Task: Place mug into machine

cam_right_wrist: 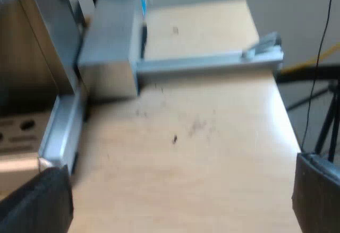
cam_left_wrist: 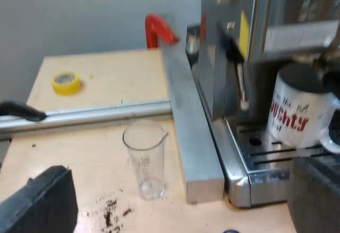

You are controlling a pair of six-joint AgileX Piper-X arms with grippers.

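**Mug on the drip tray; both end effectors released**
The white mug stands upright on the tray at the espresso machine's front, under the brew head. The left end effector is spread wide and empty over the desk, near the measuring glass. The right end effector is likewise spread and holds nothing. Placing looks done; next, draw clear without nudging mug or glass.

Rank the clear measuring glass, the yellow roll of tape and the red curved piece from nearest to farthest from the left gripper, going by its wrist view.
From the left gripper:
1. Clear measuring glass, standing beside the metal bar.
2. Yellow roll of tape, beyond the cross rail.
3. Red curved piece, at the bar's far end.
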